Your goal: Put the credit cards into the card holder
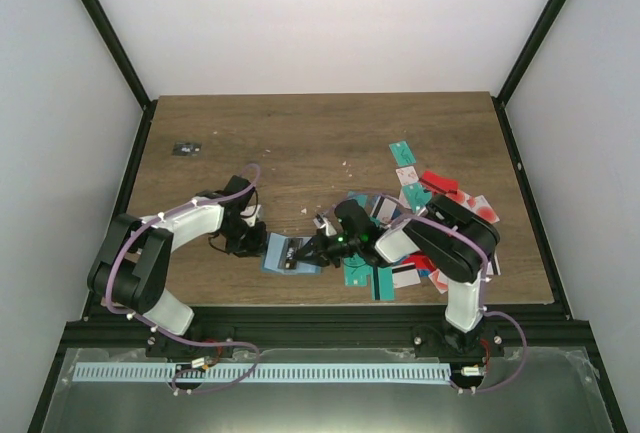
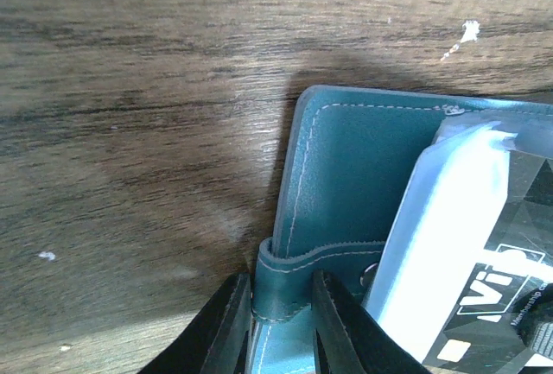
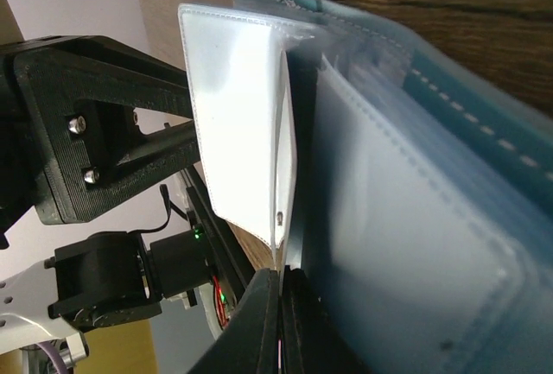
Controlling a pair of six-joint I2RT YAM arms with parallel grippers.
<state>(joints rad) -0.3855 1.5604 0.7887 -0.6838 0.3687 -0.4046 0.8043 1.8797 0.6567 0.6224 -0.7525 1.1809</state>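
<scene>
- Holding the card holder (image 1: pixel 280 255) down on the table (image 1: pixel 300 143) is the left gripper's (image 1: pixel 250 241) job. In the left wrist view its two fingers (image 2: pixel 226 326) pinch the little teal strap (image 2: pixel 281 283) at the bottom of the frame.
- The card holder sits low in the middle of the top view, right between the two grippers. It lies open, and its clear pockets (image 3: pixel 389 236) show in the right wrist view.
- The right gripper (image 3: pixel 283 288) is squeezed tight on something very thin. It looks like the black card (image 2: pixel 505 305) seen from its edge, but I cannot be fully sure.
- In the left wrist view that card lies at the lower right, touching the holder and partly under a white pocket leaf (image 2: pixel 449 218).
- The next push turns on one thing. In the top view the holder lies to the left of the right gripper. So the card has to slide left, along its short side, into the gap between the pockets.
- In the right wrist view the white pocket leaf stands up just beside the card's edge. I think the card could slip to the wrong side of it.
- Most of the other credit cards (image 1: pixel 420 198) lie in a heap at the right middle of the top view. They are near the right arm and well apart from the left one, so the right arm should fetch them.
</scene>
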